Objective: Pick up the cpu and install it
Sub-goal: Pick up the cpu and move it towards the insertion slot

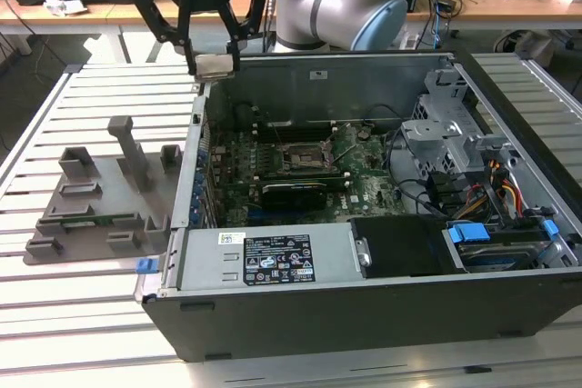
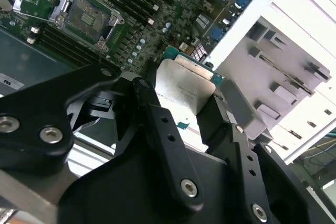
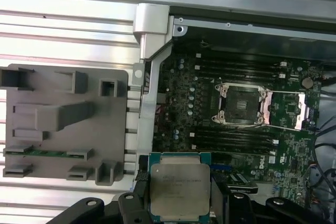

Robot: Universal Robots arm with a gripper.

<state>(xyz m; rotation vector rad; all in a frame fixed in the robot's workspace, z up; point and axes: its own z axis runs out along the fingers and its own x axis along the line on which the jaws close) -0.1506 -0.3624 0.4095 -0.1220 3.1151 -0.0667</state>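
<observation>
We're seeing gripper (image 1: pixel 215 64) fingers clamping chip (image 3: pixel 180 187) by edges, hovering over case (image 1: pixel 382 320) corner at exterior view's left; socket (image 3: pixel 241 106) sitting open, well apart; chip lid carrying printed lines.

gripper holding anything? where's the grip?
The gripper holds the cpu, jaws shut on two opposite side edges, metal top plate exposed.

Exterior view oblique, wrist views overhead — sharing motherboard (image 1: pixel 368 190).
</observation>
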